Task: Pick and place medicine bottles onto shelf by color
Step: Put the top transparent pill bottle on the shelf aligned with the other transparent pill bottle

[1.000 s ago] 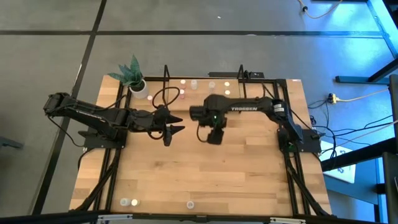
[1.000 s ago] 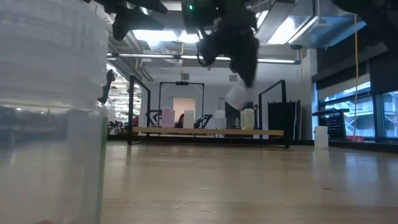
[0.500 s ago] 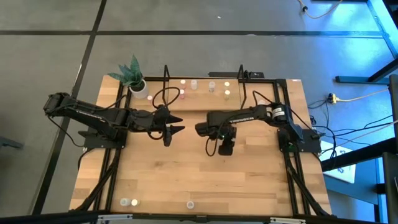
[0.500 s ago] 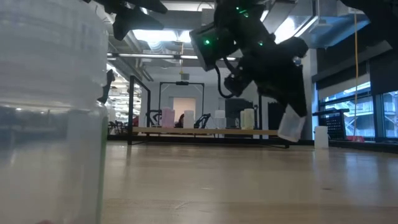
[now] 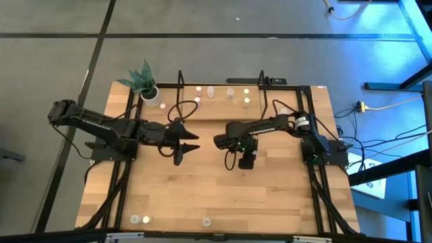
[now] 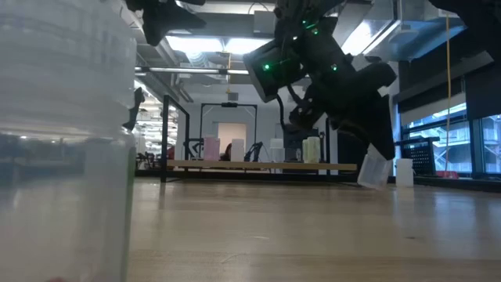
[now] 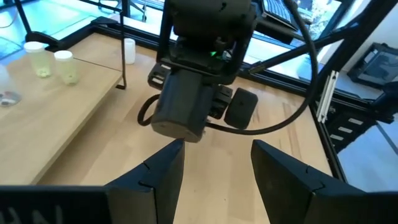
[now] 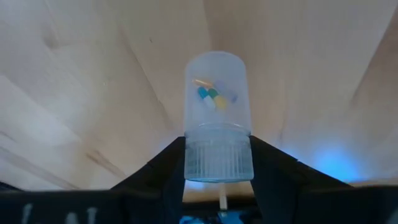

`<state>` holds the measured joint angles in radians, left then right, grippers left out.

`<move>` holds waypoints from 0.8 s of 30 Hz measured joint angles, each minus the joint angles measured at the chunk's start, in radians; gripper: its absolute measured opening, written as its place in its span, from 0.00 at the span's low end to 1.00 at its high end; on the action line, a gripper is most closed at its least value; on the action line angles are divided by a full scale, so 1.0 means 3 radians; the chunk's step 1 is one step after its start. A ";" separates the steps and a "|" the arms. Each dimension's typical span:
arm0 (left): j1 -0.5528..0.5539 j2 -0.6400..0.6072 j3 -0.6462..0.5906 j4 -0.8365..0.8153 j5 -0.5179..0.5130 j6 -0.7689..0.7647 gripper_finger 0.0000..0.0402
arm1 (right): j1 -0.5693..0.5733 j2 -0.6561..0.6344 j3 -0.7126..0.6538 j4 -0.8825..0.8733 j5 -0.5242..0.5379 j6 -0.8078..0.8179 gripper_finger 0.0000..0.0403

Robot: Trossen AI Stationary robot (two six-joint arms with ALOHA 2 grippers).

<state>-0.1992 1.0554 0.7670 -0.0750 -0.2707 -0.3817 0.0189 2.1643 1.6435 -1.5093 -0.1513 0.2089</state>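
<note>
My right gripper [image 5: 246, 162] is over the middle of the table, shut on a small translucent medicine bottle [image 8: 216, 93] with coloured pills inside. In the low view that bottle [image 6: 374, 168] hangs tilted below the fingers, just over the tabletop. My left gripper [image 5: 189, 142] is raised to the left of it, open with nothing between its fingers [image 7: 163, 177]. The shelf [image 5: 219, 106] stands at the far edge and several bottles [image 5: 229, 92] stand upright on it. More bottles [image 5: 140, 219] stand near the front edge. My right gripper pinches the bottle's ribbed whitish cap end [image 8: 217, 155] between its two fingers. The fingers slant down from above and the bottle's body points on past them along their line. It hangs tilted with its closed bottom [image 6: 371, 182] lowest; I cannot tell whether it touches the table.
A white pot with a green plant [image 5: 150, 93] stands at the shelf's left end. One translucent bottle [image 6: 63, 141] looms close in the low view. Three bottles stand near the front edge. Bare wood [image 5: 202, 185] lies between the arms and the front edge.
My right gripper has gone down and toward the table's near edge, a little to the right, tipping steeper. The bottle has come with it from well above the table to just over it. My left gripper has rolled slightly in place.
</note>
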 joint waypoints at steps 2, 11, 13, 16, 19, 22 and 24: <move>-0.0013 0.0000 0.0000 0.0000 -0.0001 0.0000 0.45 | 0.0000 0.0000 -0.0036 0.0076 0.0000 -0.0001 0.40; -0.0024 0.0000 0.0001 -0.0003 -0.0003 0.0005 0.45 | 0.0001 -0.0001 -0.0099 0.0103 -0.0001 -0.0027 0.40; -0.0023 0.0000 0.0001 -0.0001 -0.0003 0.0010 0.45 | 0.0001 -0.0001 -0.0099 0.0103 -0.0001 -0.0029 0.41; -0.0023 0.0000 0.0001 -0.0001 -0.0004 0.0009 0.45 | 0.0001 -0.0001 -0.0099 0.0113 -0.0001 -0.0090 0.44; -0.0023 0.0000 0.0001 -0.0001 -0.0005 0.0009 0.45 | 0.0001 -0.0001 -0.0099 0.0094 -0.0025 -0.0006 0.45; -0.0023 0.0000 0.0001 -0.0001 -0.0005 0.0009 0.45 | 0.0001 -0.0001 -0.0099 0.0082 -0.0033 -0.0023 0.41; -0.0023 0.0000 0.0001 -0.0001 -0.0006 0.0009 0.45 | 0.0000 -0.0001 -0.0099 0.0081 -0.0092 -0.0037 0.38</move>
<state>-0.2062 1.0554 0.7673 -0.0753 -0.2726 -0.3790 0.0189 2.1639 1.6138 -1.4850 -0.1787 0.1977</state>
